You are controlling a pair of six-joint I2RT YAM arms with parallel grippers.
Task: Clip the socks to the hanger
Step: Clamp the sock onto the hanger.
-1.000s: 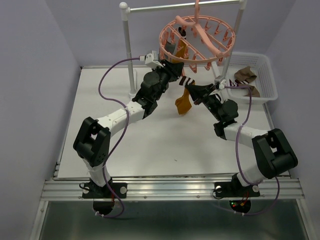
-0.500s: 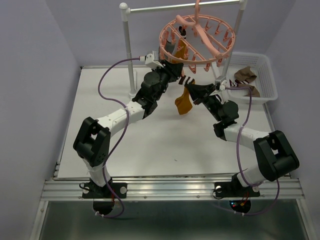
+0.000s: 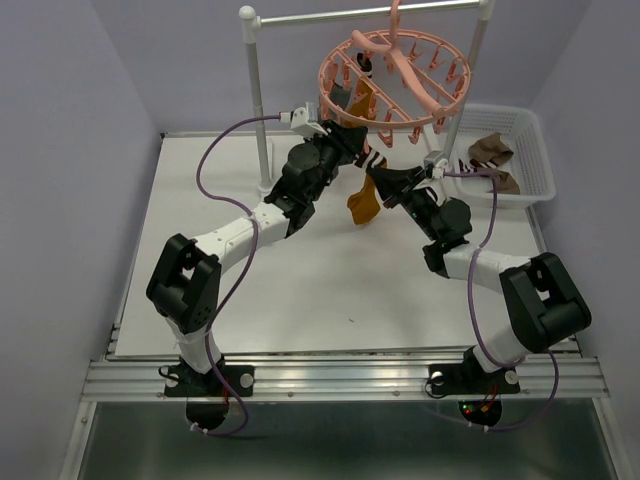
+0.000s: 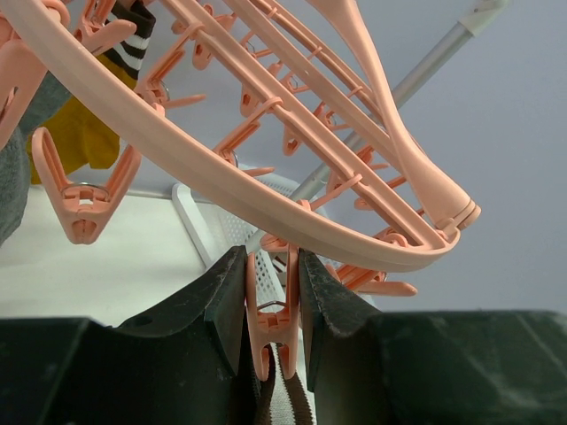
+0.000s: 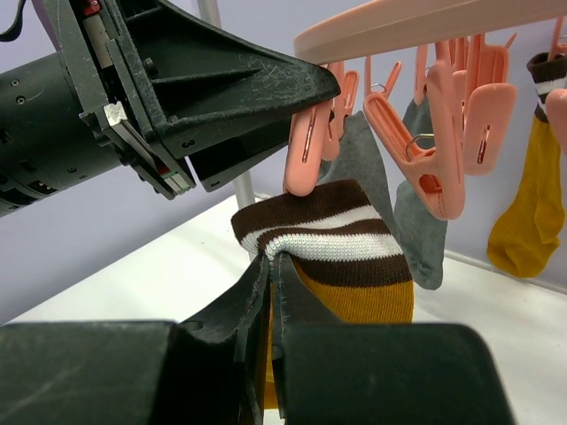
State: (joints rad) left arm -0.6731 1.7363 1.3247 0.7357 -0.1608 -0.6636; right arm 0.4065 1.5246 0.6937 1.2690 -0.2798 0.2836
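**A:** So where was the sock [image 5: 330, 237] at that point?

**B:** Just under the hanger [image 4: 204, 177]. The right gripper [image 5: 270, 266] was pinched tight on the striped cuff and held it up to a clip [image 4: 270, 332] on the ring. The mustard foot dangled free below.

**A:** And the left gripper [image 4: 270, 279]?

**B:** Clamped on that clip, one finger each side. Its wrist camera showed the cuff right at the clip's mouth. Couldn't tell if it sat between the teeth or just below them.

**A:** How would the sock handle?

**B:** Light, soft, floppy, I'd say. No stiffness, so it would sag wherever it wasn't held. The cuff looked like the right place to grab: thick, ribbed, least likely to slip. Grip a little back from the edge, though, or the fingers block the clip.

**A:** And the clip?

**B:** Stiff plastic, but it hung loose, so it would probably swing if pushed sideways. Squeeze it square.

**A:** Other socks?

**B:** A grey sock [image 5: 423, 252] and a second mustard sock [image 5: 523, 221] hung clipped on the ring. A brown sock [image 3: 490, 150] lay in the basket [image 3: 540, 150].
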